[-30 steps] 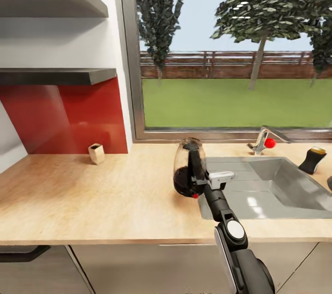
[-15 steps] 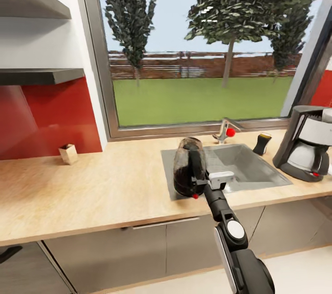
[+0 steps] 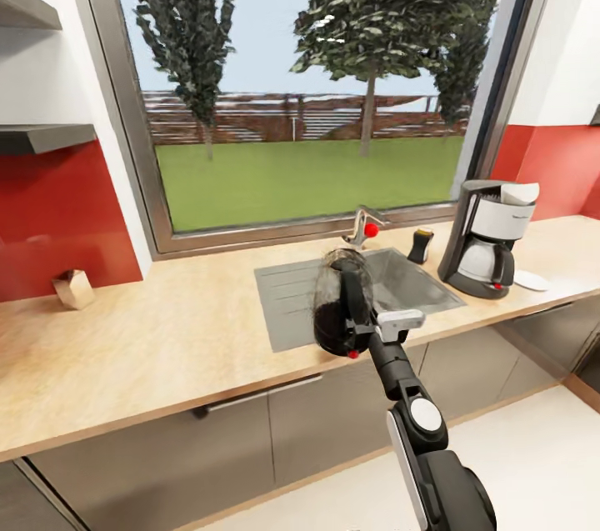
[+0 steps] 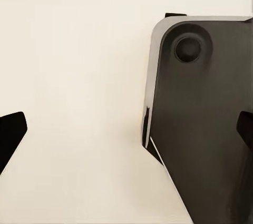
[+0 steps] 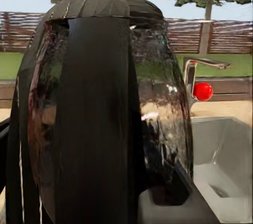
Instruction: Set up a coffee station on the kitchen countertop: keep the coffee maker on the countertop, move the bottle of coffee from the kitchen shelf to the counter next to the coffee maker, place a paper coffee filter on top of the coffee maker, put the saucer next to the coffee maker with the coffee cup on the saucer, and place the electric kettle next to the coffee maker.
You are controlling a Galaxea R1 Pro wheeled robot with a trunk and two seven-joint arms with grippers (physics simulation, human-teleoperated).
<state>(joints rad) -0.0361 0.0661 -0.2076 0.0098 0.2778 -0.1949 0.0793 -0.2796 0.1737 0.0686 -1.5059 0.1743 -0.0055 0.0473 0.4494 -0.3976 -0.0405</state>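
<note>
My right gripper (image 3: 360, 331) is shut on the handle of the electric kettle (image 3: 340, 306), a smoky jug with a black base, held upright in the air over the front edge of the kitchen countertop (image 3: 167, 348). The right wrist view has the kettle (image 5: 105, 108) close up. The coffee maker (image 3: 487, 239) stands on the counter right of the sink, a white paper coffee filter (image 3: 518, 193) on its top. The saucer (image 3: 531, 280) lies just right of it. A slice of the kitchen shelf (image 3: 42, 135) shows at the far left. My left gripper (image 4: 126, 132) hangs open over pale floor. The coffee cup is out of view.
A steel sink (image 3: 400, 285) with a faucet (image 3: 362, 227) sits under the big window. The small dark bottle of coffee with a yellowish top (image 3: 421, 246) stands by the faucet. A small tan box (image 3: 75, 289) rests at the counter's left, against the red wall panel. Grey cabinet fronts run below.
The head view has swung to the right, bringing the coffee maker and saucer fully into sight. The kettle stays in my right gripper at the same spot in the picture.
</note>
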